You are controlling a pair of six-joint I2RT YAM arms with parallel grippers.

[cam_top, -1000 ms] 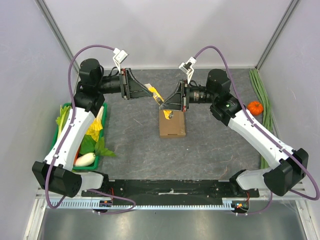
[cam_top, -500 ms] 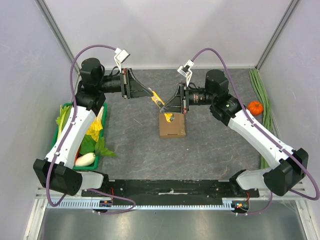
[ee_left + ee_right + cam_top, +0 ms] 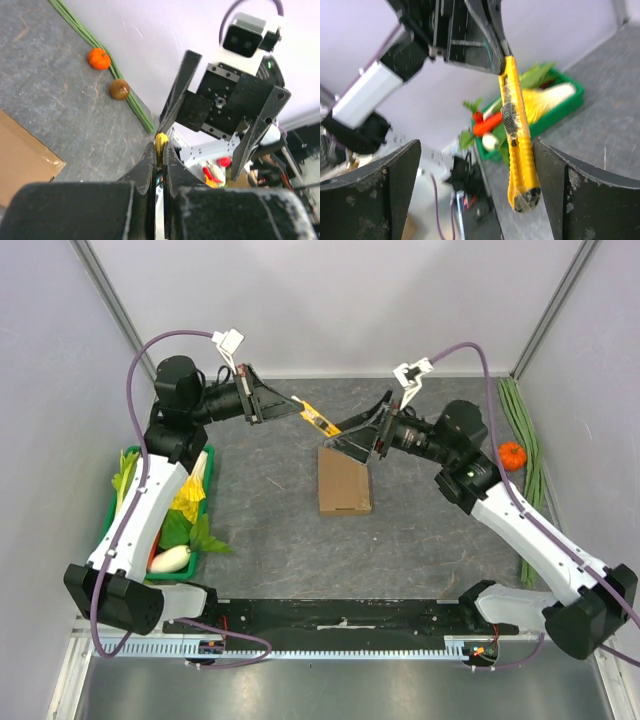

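Observation:
My left gripper [image 3: 297, 408] is shut on a yellow utility knife [image 3: 314, 419] and holds it in the air beyond the far edge of a flat cardboard box [image 3: 343, 482]. In the left wrist view the knife's yellow end [image 3: 160, 141] sticks out between the closed fingers [image 3: 148, 161]. My right gripper [image 3: 352, 437] is open and faces the knife. In the right wrist view the knife [image 3: 516, 135] hangs between the wide-spread fingers [image 3: 583, 197], close to the right-hand one; I cannot tell whether it touches. The left gripper grasps its top end.
A green crate [image 3: 211, 483] of vegetables stands at the left edge. An orange fruit [image 3: 510, 455] and long green stalks [image 3: 524, 425] lie along the right wall, with a brown fruit [image 3: 119, 89] beside them in the left wrist view.
The right arm has turned a little, its gripper open and off the box. The left gripper has lifted the knife slightly toward the far side.

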